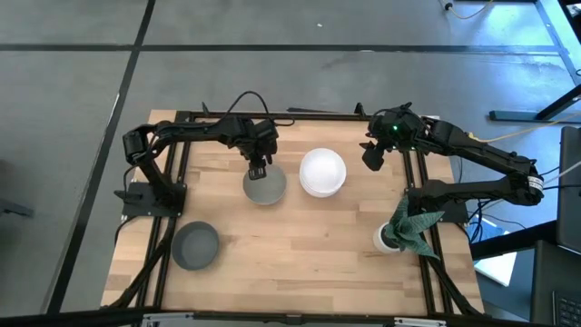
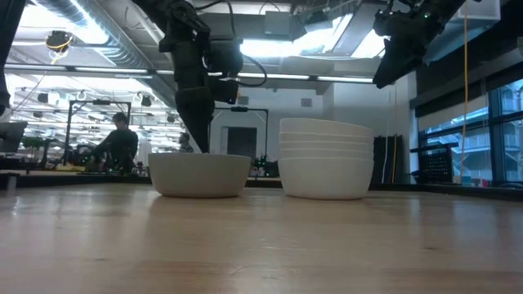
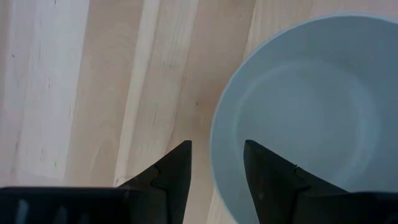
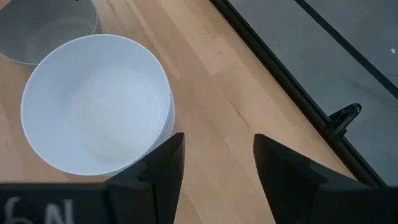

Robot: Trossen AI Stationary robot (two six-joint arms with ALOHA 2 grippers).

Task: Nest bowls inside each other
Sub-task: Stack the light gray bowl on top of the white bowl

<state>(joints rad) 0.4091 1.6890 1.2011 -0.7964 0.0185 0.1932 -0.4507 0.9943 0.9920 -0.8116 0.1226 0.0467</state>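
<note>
A matte grey bowl stands on its base at the table's middle. A stack of glossy white bowls stands just to its right. A second grey bowl sits alone toward the near left. My left gripper is open and points down at the first grey bowl's far rim, one finger over the inside and one outside. I see no touch. My right gripper is open and raised, to the right of the white stack.
A small white pot with a green plant stands near the table's right edge, toward the front. The black frame rails run along the left and right sides. Bare wood lies across the near middle. A person sits far behind the table.
</note>
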